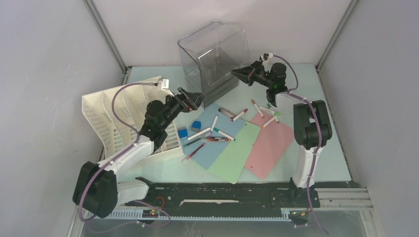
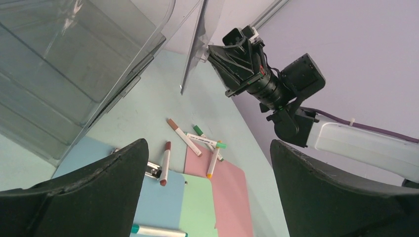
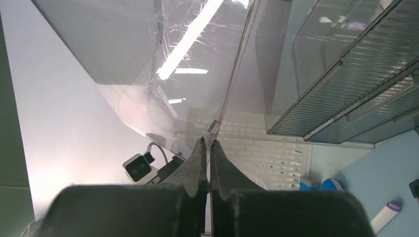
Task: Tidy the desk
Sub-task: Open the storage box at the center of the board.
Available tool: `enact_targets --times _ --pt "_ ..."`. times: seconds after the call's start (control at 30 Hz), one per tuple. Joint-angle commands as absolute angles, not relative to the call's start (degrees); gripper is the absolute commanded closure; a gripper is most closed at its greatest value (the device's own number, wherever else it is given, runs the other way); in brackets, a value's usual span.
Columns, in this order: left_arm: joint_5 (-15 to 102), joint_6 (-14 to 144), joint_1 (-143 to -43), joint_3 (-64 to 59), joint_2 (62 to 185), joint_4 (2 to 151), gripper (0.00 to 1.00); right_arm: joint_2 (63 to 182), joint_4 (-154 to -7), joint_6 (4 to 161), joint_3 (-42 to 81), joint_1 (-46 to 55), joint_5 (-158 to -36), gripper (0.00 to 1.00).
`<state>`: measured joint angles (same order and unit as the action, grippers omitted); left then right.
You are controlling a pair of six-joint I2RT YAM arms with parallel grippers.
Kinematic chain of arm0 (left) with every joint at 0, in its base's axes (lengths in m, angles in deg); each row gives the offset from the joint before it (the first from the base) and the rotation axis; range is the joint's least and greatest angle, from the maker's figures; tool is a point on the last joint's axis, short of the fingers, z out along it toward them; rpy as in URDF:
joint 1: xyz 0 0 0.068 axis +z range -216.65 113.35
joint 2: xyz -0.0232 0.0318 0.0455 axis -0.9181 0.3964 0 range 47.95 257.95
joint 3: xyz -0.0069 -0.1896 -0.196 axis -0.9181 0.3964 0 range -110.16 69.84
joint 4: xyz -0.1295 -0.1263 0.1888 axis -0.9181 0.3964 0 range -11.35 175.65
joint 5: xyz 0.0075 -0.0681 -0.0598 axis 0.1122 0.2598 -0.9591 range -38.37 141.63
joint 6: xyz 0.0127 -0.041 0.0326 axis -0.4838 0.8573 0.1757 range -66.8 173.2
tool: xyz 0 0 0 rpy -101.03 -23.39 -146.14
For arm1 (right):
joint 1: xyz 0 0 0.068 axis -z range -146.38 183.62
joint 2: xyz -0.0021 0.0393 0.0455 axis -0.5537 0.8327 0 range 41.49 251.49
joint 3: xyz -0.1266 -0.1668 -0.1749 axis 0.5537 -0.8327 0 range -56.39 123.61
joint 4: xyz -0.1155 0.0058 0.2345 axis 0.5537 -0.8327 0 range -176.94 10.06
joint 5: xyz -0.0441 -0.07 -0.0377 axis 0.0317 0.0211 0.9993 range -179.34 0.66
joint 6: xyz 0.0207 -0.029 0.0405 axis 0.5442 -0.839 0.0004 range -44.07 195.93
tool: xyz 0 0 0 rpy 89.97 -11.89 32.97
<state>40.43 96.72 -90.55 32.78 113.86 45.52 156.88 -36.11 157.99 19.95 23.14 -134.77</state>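
We noted the right gripper [image 3: 207, 144] pinched tight on a thin lid edge of the clear plastic box [image 1: 212, 49], the panel running up and away from between its jaws. The left gripper [image 1: 194, 100] hung with jaws spread wide, holding nothing, with markers [image 2: 184, 137] scattered below and ahead of them. The desk [image 1: 336, 148] lay beneath both. We judged the lid was being swung on its hinge: move it slowly along its arc, since so slim a pinch could slip or tip the box.
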Motion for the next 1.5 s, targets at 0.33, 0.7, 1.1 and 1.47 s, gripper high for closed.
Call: enact_targets --times 0.33,0.7,1.1,1.47 --pt "41.52 100.81 -91.7 21.74 126.12 34.97 0.01 149.06 -31.34 159.2 20.38 22.65 -133.81 1.0" --pt "40.97 106.27 -91.7 11.62 136.53 34.97 0.17 147.9 -31.35 159.38 20.43 22.44 -134.07 1.0" --pt "39.92 109.47 -91.63 6.68 141.51 34.95 0.48 147.17 -30.64 159.68 20.34 22.32 -135.31 1.0" --pt "37.56 109.36 -91.14 6.77 140.24 34.0 0.96 144.68 -29.45 154.97 19.44 22.5 -140.01 0.97"
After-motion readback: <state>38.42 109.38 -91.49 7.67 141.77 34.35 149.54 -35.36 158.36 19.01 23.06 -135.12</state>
